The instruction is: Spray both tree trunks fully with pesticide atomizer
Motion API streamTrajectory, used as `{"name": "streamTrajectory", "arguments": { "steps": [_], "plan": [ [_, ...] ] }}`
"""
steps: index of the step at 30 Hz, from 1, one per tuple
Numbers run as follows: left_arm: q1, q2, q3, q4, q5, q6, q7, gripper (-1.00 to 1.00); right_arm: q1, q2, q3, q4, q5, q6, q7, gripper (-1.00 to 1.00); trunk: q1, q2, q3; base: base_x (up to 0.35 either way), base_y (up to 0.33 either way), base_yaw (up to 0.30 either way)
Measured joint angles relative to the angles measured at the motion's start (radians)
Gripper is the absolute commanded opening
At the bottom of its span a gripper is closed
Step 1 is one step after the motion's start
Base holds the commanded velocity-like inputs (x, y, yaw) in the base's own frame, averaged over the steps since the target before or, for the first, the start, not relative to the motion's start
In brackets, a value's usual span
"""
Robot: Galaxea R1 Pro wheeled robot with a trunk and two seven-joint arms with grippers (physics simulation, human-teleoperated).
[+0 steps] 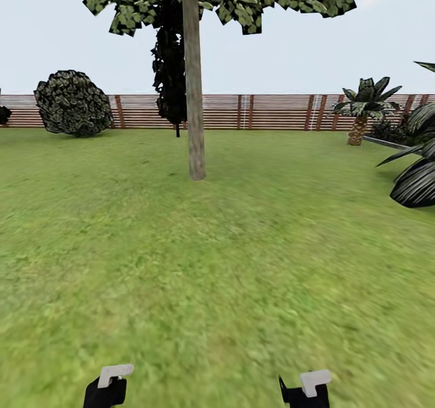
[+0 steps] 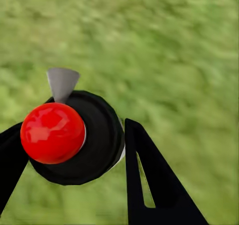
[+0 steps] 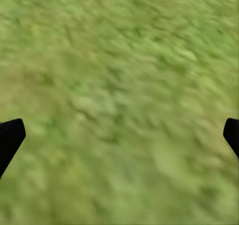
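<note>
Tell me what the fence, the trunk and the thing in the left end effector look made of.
Fence: reddish-brown horizontal slats, apparently wood, matte.
Trunk: mottled grey-brown bark, rough-looking and dull.
Atomizer, between the left end effector's fingers: a red ball with bright highlights, probably glossy plastic, on a round black body with a duller sheen and a grey cone-shaped nozzle; plastic or metal cannot be told.

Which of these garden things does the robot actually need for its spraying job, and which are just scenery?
Needed:
- pesticide atomizer, between the left fingers
- tree trunk

Scenery:
- lawn
- round shrub
- dark narrow tree
- short palm
- fence
</note>
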Motion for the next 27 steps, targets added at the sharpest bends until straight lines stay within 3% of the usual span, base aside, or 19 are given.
{"name": "streamTrajectory", "arguments": {
  "steps": [27],
  "plan": [
    [0.001, 0.0, -0.001, 0.0, 0.0, 0.0, 0.0, -1.0, 0.0, 0.0, 0.0, -0.001, 0.0, -0.001, 0.0, 1.0, 0.0, 0.0, 0.0, 0.335, 0.0, 0.0]
  ]
}}
